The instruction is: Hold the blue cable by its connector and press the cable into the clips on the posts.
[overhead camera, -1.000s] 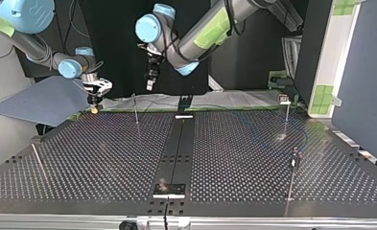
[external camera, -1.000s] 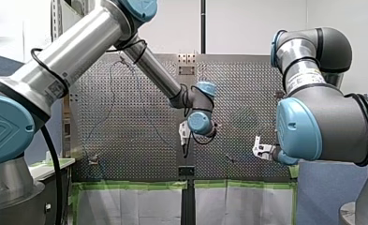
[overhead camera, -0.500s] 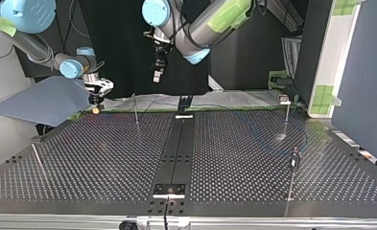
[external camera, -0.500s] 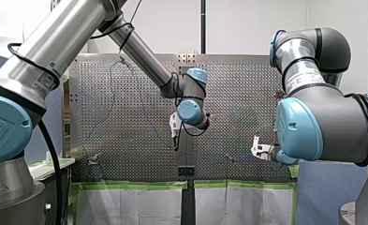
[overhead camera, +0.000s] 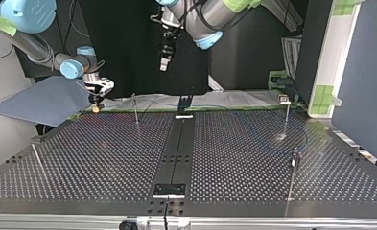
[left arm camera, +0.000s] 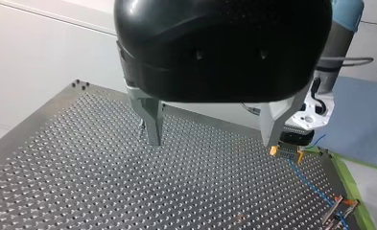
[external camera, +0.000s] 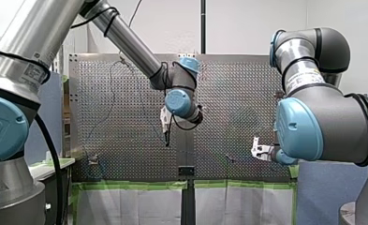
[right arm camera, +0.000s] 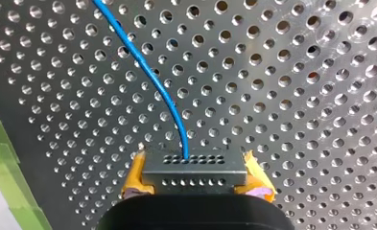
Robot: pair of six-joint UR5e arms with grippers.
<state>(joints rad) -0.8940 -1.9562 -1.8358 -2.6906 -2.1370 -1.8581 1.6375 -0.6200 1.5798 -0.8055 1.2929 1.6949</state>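
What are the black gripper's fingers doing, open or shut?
Open. In the left wrist view the two metal fingers of my left gripper stand wide apart, with nothing held between them.

**Even light, with glare on metal**

Even light fills the front view, where the white wall [external camera: 247, 23] is bright. In the top view the background is dark, and the worktop [overhead camera: 248, 158] carries a pale glare patch at the foot of a far post [overhead camera: 287, 117]. In the right wrist view the worktop shades from bright to dim.
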